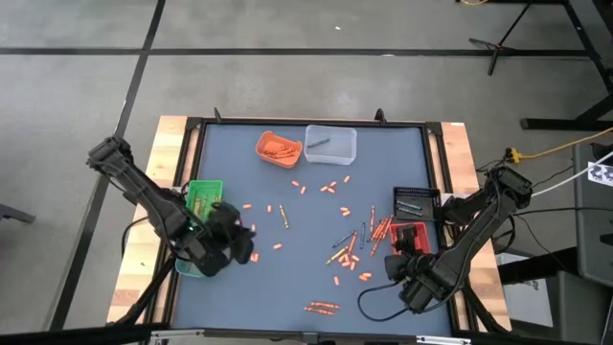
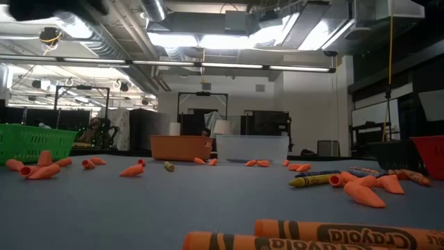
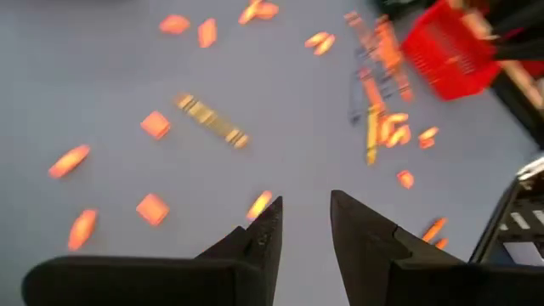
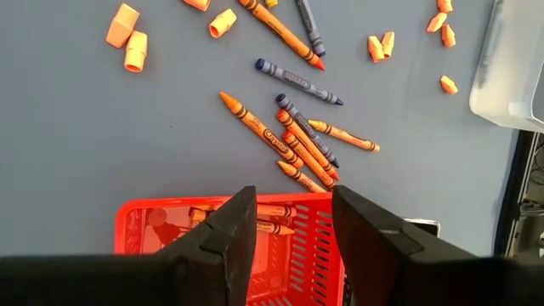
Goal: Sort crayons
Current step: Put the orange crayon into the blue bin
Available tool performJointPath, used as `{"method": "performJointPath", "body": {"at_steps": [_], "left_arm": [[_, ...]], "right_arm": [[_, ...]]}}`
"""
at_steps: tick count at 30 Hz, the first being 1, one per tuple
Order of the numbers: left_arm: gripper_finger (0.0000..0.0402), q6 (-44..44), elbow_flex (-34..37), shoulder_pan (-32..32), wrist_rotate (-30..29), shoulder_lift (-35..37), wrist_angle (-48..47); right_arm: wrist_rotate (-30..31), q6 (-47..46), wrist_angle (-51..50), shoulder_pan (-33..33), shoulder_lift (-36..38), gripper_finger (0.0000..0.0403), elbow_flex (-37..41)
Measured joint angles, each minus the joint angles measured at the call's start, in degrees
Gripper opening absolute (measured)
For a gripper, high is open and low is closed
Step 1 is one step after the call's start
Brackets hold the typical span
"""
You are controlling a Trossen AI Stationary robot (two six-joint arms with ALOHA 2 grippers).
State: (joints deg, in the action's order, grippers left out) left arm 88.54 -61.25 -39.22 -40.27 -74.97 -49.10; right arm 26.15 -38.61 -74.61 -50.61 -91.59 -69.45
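Orange crayons (image 4: pixel 285 140) beside red basket (image 4: pixel 140 228)

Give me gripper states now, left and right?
Left gripper: open, empty, above the mat near the green basket.
Right gripper: open, empty, over the red basket.

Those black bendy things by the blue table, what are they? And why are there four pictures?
They are two robot arms. Each ends in a two-finger claw: the left gripper and the right gripper, both open and holding nothing. One camera looks down from above, one sits at table height, and one rides on each wrist. Crayons lie scattered on the table, with baskets around them: green basket, orange tray, clear tray and red basket, which already holds orange crayons.
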Motion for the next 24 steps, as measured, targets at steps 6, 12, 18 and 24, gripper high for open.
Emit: {"method": "performJointPath", "body": {"at_steps": [6,12,18,24], "left_arm": [[0.0086,-19.62,0.0,2.93,-2.17,-8.03,20.21],[0.0086,-39.4,0.0,3.26,5.41,-19.24,46.3],[0.0086,-50.96,-0.02,2.09,13.56,-30.06,64.84],[0.0086,-53.2,-0.02,1.15,14.71,-37.52,72.37]], "right_arm": [[0.0,0.02,-0.02,0.0,0.0,0.0152,0.0],[0.0,0.25,-0.01,0.0,0.0,0.0152,0.0],[0.0,0.28,-0.02,0.0,0.02,0.0152,0.0],[0.0,0.31,-0.02,0.0,0.02,0.0152,0.0]]}}
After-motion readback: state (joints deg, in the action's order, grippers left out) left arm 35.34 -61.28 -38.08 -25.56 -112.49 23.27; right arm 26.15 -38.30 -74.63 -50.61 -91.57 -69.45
